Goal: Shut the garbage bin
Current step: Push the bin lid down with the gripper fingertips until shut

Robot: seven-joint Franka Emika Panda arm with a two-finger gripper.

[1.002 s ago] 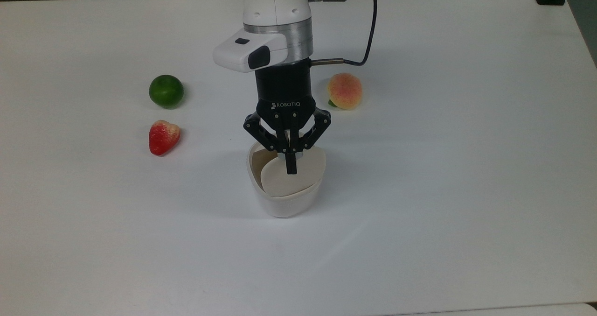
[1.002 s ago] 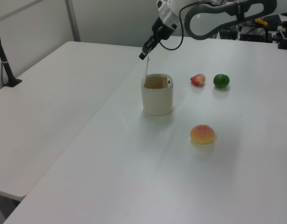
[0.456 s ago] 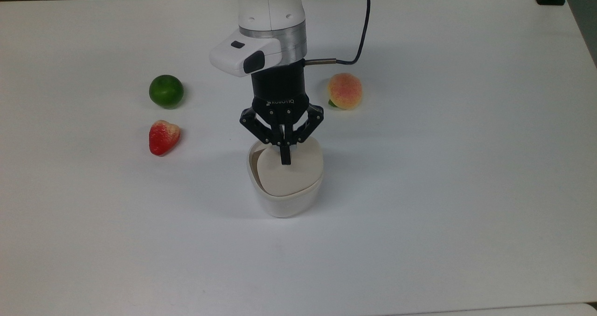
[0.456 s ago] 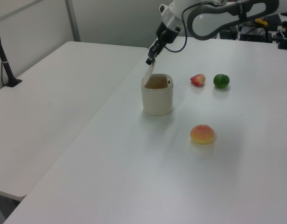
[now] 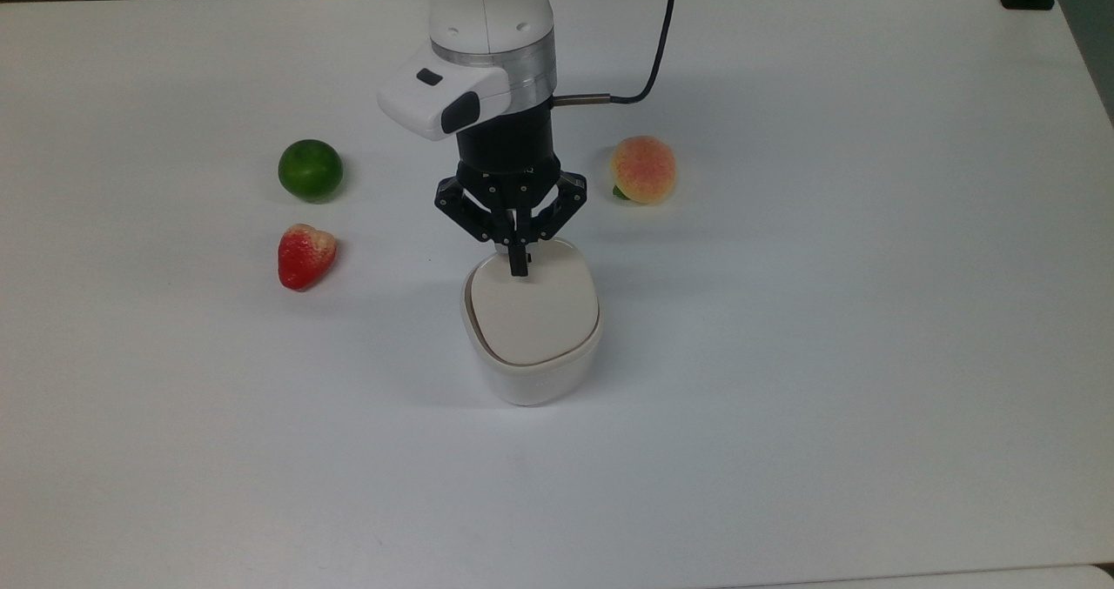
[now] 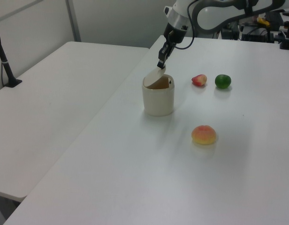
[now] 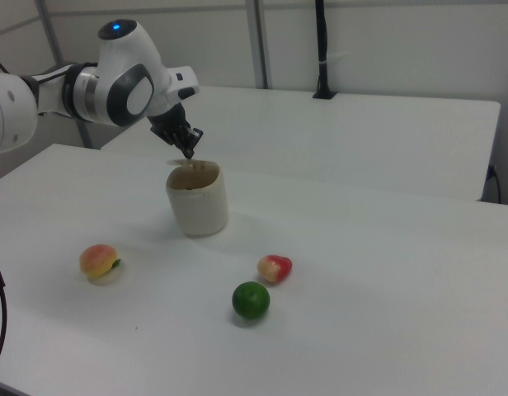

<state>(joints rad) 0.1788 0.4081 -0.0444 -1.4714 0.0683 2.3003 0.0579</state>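
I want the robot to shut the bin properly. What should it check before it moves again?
1. Jaws shut and pushing on the lid edge: ok.
2. Lid lined up over the garbage bin: ok in the top view.
3. Lid fully down: not ok, the left view shows it tilted with a gap.
4. Strawberry, lime and peach away from the bin: ok.
5. Latch caught: cannot tell.
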